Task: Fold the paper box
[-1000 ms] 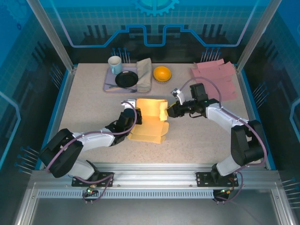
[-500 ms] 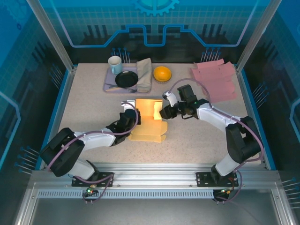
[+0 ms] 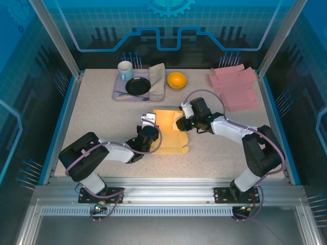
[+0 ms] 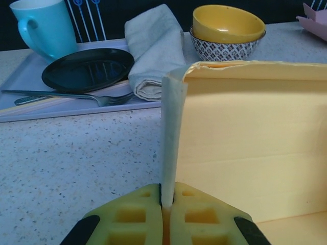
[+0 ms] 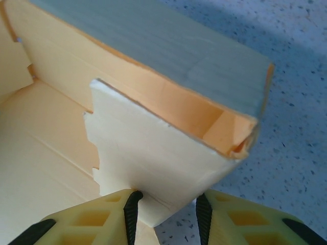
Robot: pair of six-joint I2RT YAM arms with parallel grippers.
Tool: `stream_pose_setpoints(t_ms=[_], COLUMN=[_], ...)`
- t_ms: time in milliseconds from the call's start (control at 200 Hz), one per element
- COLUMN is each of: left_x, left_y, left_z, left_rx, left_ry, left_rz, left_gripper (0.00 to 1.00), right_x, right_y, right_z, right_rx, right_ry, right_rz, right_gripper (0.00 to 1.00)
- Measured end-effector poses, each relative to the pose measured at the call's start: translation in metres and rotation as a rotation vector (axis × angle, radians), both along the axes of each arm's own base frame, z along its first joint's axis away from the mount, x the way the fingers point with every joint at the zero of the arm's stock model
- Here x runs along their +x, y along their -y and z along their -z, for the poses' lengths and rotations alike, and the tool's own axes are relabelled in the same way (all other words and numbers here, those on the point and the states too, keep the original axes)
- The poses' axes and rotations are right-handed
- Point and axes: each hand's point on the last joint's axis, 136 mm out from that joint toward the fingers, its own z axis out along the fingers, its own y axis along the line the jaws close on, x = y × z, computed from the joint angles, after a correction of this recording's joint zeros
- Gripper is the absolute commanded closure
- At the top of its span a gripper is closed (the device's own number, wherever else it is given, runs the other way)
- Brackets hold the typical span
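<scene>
I see the paper box as smooth, matt yellow card, slightly ragged along its top edge. The left gripper and right gripper have matt moulded yellow plastic fingers with hollow cells. The tabletop looks speckled, stone-like and dull. The mug is glossy ceramic and the black plate has a satin sheen. The napkin is soft woven cloth, the fork shiny metal, and the tray smooth plastic.
</scene>
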Motion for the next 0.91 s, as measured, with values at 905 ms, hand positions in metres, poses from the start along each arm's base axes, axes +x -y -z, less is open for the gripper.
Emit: stream_pose_setpoints(t_ms=[905], left_x=[-0.009], left_y=[0.015], left_z=[0.002], left_rx=[0.023], left_ry=[-0.023], left_rz=[0.004], left_gripper=[1.0], right_x=[0.01], right_y=[0.007], right_z=[0.014], right_rx=[0.027], right_ry=[0.083], right_rz=[0.127], right_gripper=[0.66])
